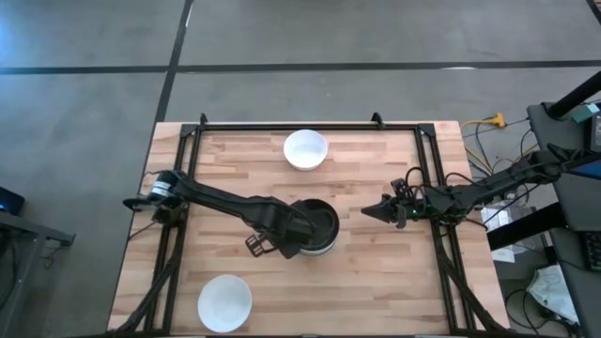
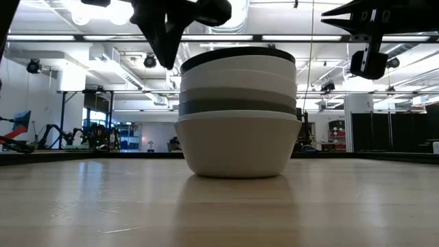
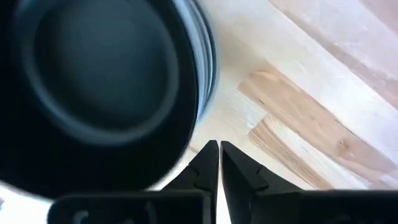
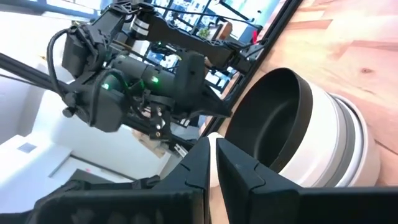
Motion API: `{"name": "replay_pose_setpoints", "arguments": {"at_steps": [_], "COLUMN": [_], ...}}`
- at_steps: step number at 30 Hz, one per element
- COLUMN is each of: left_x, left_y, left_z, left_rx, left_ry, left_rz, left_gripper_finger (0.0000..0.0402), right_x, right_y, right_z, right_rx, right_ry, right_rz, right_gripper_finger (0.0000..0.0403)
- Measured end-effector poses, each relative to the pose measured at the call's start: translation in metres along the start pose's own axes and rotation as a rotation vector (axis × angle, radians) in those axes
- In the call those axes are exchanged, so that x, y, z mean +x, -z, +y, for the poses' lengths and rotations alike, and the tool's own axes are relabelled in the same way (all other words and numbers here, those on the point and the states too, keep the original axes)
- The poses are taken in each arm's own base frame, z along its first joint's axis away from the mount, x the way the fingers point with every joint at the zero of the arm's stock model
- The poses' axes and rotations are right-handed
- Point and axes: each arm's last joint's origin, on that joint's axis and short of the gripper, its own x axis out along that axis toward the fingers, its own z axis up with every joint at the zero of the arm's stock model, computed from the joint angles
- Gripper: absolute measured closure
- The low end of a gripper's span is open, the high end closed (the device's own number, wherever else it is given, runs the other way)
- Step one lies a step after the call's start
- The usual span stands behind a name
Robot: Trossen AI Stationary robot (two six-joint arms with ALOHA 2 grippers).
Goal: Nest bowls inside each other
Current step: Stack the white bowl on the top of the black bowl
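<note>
A stack of several nested bowls (image 1: pixel 317 228) rests on its white bottom bowl in the middle of the table, with a black bowl (image 4: pixel 273 118) on top. In the low view the stack (image 2: pixel 236 120) shows white, dark grey and pale rims. One single white bowl (image 1: pixel 305 148) sits near the far edge and another (image 1: pixel 224 302) at the near left. My left gripper (image 1: pixel 293 239) hangs shut just beside the stack's left rim, and its fingertips (image 3: pixel 219 152) show over bare wood. My right gripper (image 1: pixel 374 212), shut, hovers to the right of the stack.
A black metal frame (image 1: pixel 300 126) borders the table's far edge and sides. Bare wood lies between the stack and the two single bowls. Cables and equipment (image 1: pixel 554 235) stand beyond the right edge.
</note>
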Motion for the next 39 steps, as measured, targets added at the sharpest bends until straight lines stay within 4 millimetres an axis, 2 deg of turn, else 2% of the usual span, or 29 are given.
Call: {"name": "replay_pose_setpoints", "arguments": {"at_steps": [2,6,12,15,18,20,23,26,29,34,39], "left_x": [-0.011,-0.045,-0.093,-0.115,-0.126,-0.129,-0.123,-0.106,-0.082,-0.037,0.004], "left_y": [0.005,0.025,0.056,0.066,0.072,0.075,0.078,0.078,0.078,0.083,0.082], "left_z": [-0.001,-0.011,-0.036,-0.048,-0.058,-0.068,-0.087,-0.108,-0.124,-0.138,-0.148], "left_rx": [-0.043,-0.198,-0.594,-0.737,-0.866,-0.871,-0.891,-0.92,-0.985,-1.107,-1.166], "left_ry": [-0.025,-0.047,0.206,0.299,0.33,0.366,0.441,0.476,0.494,0.506,0.519], "left_rz": [-0.009,-0.062,-0.24,-0.329,-0.364,-0.368,-0.325,-0.277,-0.251,-0.194,-0.182], "left_gripper_finger": [0.0401,0.0401,0.0401,0.0401,0.0401,0.0401,0.039,0.0358,0.0311,0.0235,0.0199], "right_x": [0.0,0.0,0.0,0.0,0.0,0.0,0.0,0.0,0.0,0.0,0.0], "right_y": [0.0,0.0,0.001,0.002,0.002,0.002,0.002,0.002,0.002,0.002,0.002], "right_z": [0.0,0.0,-0.002,-0.003,-0.004,-0.004,-0.004,-0.004,-0.004,-0.004,-0.004], "right_rx": [0.007,0.008,0.0,-0.003,-0.005,-0.005,-0.009,-0.012,-0.013,-0.013,-0.012], "right_ry": [0.0,0.001,0.023,0.032,0.039,0.039,0.039,0.04,0.04,0.04,0.04], "right_rz": [0.0,0.001,0.013,0.017,0.02,0.02,0.021,0.021,0.021,0.022,0.022], "right_gripper_finger": [0.038,0.038,0.038,0.038,0.038,0.038,0.038,0.038,0.038,0.038,0.038]}}
